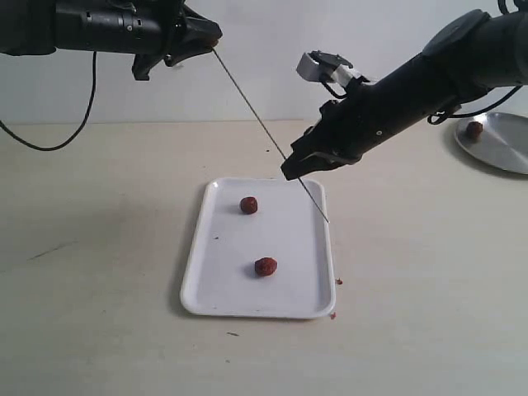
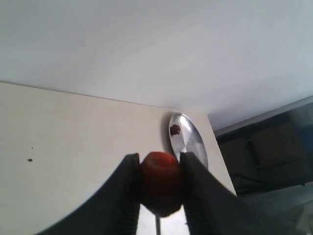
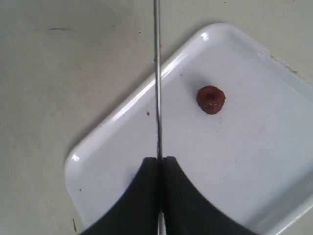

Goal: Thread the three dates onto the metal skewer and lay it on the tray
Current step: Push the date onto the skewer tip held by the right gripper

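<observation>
My right gripper [image 1: 290, 170] is shut on the thin metal skewer [image 1: 252, 107], which slants up and left from above the white tray [image 1: 206, 280] to my left gripper [image 1: 211, 39]. The wrist view shows that gripper [image 2: 160, 166] shut on a dark-red date [image 2: 160, 182], with the skewer [image 2: 158, 226] running into the date from below. Two more dates [image 1: 248, 205] [image 1: 266, 266] lie on the tray. In the right wrist view the gripper [image 3: 160, 160] pinches the skewer [image 3: 157, 73] over the tray [image 3: 117, 147], one date [image 3: 211, 99] beside it.
A round shiny metal plate [image 1: 511, 148] sits at the far right of the table with one dark-red fruit [image 1: 473, 128] on it; it also shows in the left wrist view as the plate [image 2: 193, 142]. Small red crumbs [image 1: 333, 314] lie by the tray's near right corner.
</observation>
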Available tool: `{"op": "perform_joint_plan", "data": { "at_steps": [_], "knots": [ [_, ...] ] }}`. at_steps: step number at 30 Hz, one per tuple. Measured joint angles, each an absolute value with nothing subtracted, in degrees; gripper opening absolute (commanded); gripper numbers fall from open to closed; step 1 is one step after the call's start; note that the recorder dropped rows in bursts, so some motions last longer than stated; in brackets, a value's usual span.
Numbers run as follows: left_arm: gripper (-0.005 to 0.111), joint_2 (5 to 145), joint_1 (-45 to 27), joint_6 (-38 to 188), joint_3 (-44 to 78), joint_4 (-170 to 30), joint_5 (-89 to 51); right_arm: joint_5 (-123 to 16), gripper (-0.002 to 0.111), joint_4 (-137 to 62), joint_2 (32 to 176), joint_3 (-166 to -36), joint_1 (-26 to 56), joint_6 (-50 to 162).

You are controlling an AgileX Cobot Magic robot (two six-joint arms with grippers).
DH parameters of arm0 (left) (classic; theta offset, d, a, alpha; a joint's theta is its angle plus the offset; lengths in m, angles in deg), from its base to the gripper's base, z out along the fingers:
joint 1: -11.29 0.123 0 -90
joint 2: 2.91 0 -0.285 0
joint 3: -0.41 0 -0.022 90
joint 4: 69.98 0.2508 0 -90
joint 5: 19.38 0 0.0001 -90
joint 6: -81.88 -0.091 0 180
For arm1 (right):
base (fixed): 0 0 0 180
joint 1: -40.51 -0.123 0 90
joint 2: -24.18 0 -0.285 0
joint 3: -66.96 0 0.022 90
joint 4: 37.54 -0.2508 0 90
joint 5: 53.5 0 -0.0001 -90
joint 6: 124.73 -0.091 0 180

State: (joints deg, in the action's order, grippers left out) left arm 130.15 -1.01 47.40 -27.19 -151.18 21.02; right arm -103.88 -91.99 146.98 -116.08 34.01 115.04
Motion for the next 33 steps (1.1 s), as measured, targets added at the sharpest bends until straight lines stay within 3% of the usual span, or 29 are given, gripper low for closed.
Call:
{"op": "perform_joint_plan", "data": {
  "at_steps": [16,33],
  "knots": [
    [0.029,130.15,-1.07,46.06,-27.19,-148.74,23.08,-102.53,0.0,-97.22,147.93,-116.08,34.01,119.28],
    [0.029,130.06,-5.89,44.8,-27.19,-145.54,24.61,-100.66,0.0,-107.85,147.97,-116.08,34.01,125.81]
  ]
}}
